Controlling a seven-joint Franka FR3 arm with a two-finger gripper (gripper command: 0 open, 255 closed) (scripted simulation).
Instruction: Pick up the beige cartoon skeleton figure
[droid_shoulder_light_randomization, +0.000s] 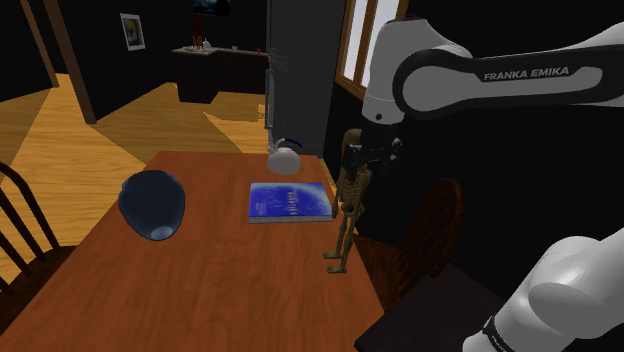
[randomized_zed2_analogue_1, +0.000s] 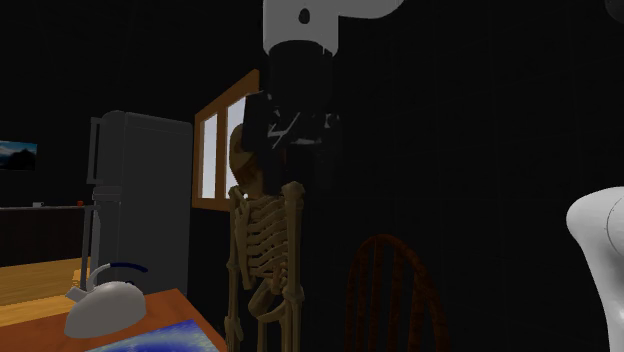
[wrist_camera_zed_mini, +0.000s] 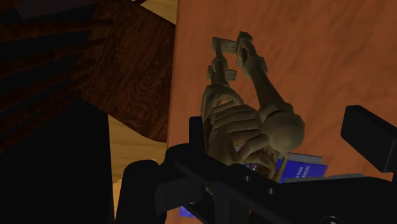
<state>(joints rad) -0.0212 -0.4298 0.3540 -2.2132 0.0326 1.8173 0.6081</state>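
I am holding my pincer (wrist_camera_zed_mini: 278, 127) just above the beige skeleton figure (droid_shoulder_light_randomization: 348, 200), with my two black fingers standing apart on either side of its skull. One finger (wrist_camera_zed_mini: 368, 135) is staying clear of the skull, with the wooden table (droid_shoulder_light_randomization: 200, 290) showing in the gap; the other is sitting close against the shoulder and ribs, and I cannot tell whether it is touching. I am not clamping anything.

The skeleton is standing upright directly beneath my pincer, close to the table's edge, its feet on the wood and its long legs running straight down away from my fingers. A blue book (droid_shoulder_light_randomization: 290, 201) is lying flat on the table just beside the skeleton's legs, below and to one side of my pincer. Further from my pincer, past the book, a white rounded object with a dark handle (droid_shoulder_light_randomization: 284, 158) is resting on the table. A dark blue bowl-shaped thing (droid_shoulder_light_randomization: 152, 204) is lying well apart from my pincer, beyond the book. On the other side of the skeleton, off the table's edge, a dark wooden chair (droid_shoulder_light_randomization: 430, 240) is standing near and lower than my pincer.
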